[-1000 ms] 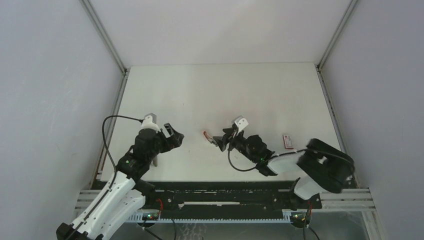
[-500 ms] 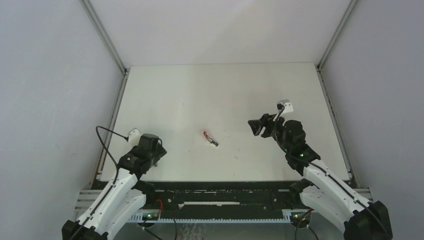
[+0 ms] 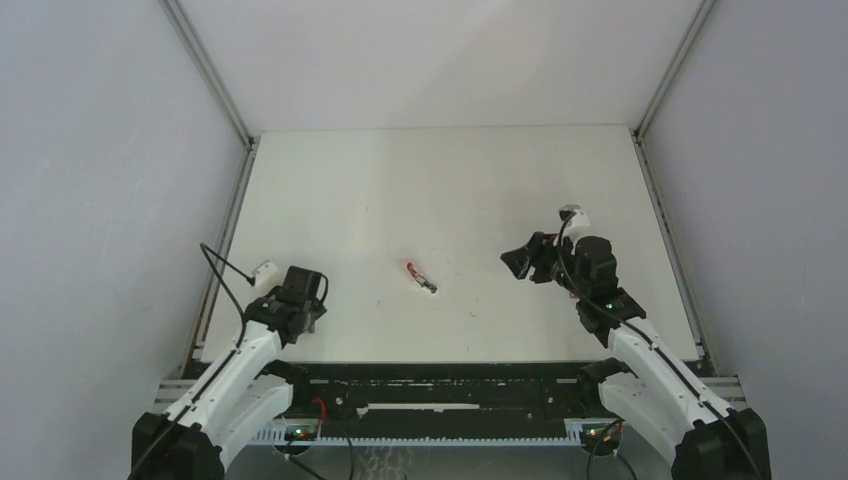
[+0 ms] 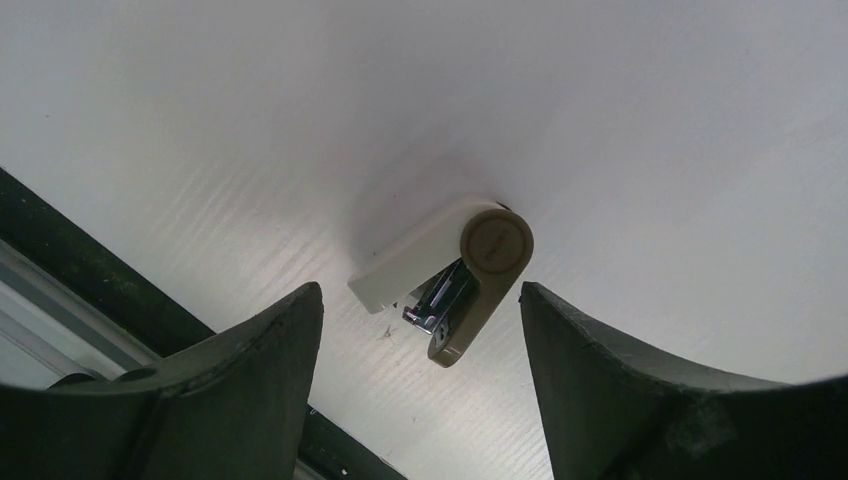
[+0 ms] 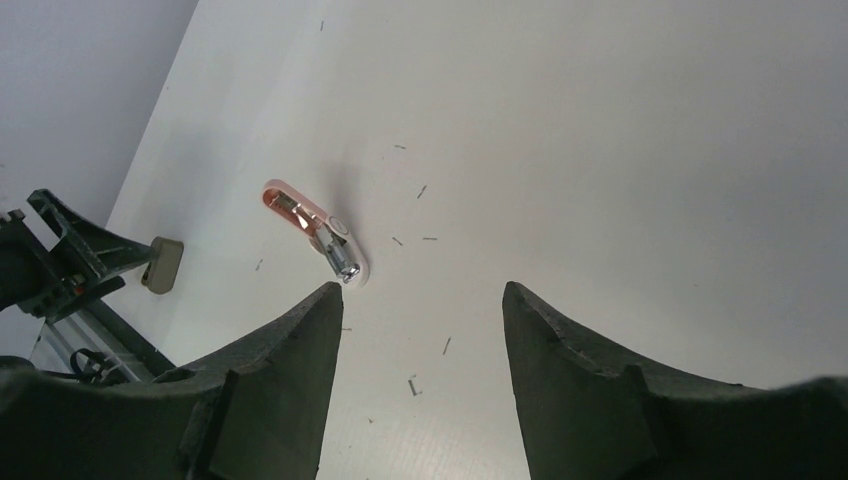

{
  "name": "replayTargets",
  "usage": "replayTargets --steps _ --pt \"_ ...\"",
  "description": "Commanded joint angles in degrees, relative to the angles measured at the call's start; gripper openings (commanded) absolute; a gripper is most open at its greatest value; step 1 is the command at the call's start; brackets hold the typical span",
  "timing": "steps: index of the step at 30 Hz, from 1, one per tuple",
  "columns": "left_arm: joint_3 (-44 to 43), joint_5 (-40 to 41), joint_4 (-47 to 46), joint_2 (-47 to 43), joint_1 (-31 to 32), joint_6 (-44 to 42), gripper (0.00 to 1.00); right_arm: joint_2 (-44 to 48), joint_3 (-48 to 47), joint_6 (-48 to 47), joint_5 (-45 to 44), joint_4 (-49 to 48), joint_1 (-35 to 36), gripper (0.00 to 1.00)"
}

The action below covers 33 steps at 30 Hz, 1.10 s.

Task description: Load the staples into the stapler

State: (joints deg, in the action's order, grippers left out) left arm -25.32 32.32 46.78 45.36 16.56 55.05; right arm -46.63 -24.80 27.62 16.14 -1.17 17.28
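The pink-red stapler (image 3: 421, 277) with its shiny metal end lies on the white table near the middle; it also shows in the right wrist view (image 5: 318, 233), ahead and left of the fingers. My right gripper (image 3: 516, 262) (image 5: 422, 290) is open and empty, well to the stapler's right. My left gripper (image 3: 306, 312) (image 4: 420, 292) is open and empty near the front left edge, over a beige-and-white hinged object (image 4: 447, 280) with metal inside. No block of staples is in view.
Several loose single staples (image 5: 412, 385) lie scattered on the table between the stapler and my right gripper. The beige object also shows beside my left gripper in the right wrist view (image 5: 163, 264). The black front rail (image 3: 440, 385) runs along the near edge.
My right gripper has drawn back to the right, away from the stapler, which stays put. My left arm has pulled back toward the front left edge and now points down.
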Motion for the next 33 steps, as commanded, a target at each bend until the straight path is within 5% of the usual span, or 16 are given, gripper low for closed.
replayTargets --steps 1,7,14,24,33 --pt "-1.54 -2.20 -4.41 2.24 -0.50 -3.84 0.76 -0.17 0.15 1.94 2.40 -1.51 -0.53 0.59" --pt "-1.54 -9.82 -8.70 5.13 1.10 -6.16 0.67 -1.27 0.12 2.41 2.18 -1.64 -0.75 0.59" --pt "-3.49 -7.64 -6.87 7.80 6.99 -3.28 0.66 -2.69 0.10 2.53 1.79 -2.09 -0.84 0.59" --pt "-4.58 -0.83 -0.95 1.46 4.23 -2.89 0.64 -4.43 0.16 3.00 2.32 -2.72 -0.84 0.59" --pt "-2.99 -8.07 -7.83 3.23 0.36 -9.15 0.63 -3.92 0.17 3.02 2.35 -2.39 -0.91 0.59"
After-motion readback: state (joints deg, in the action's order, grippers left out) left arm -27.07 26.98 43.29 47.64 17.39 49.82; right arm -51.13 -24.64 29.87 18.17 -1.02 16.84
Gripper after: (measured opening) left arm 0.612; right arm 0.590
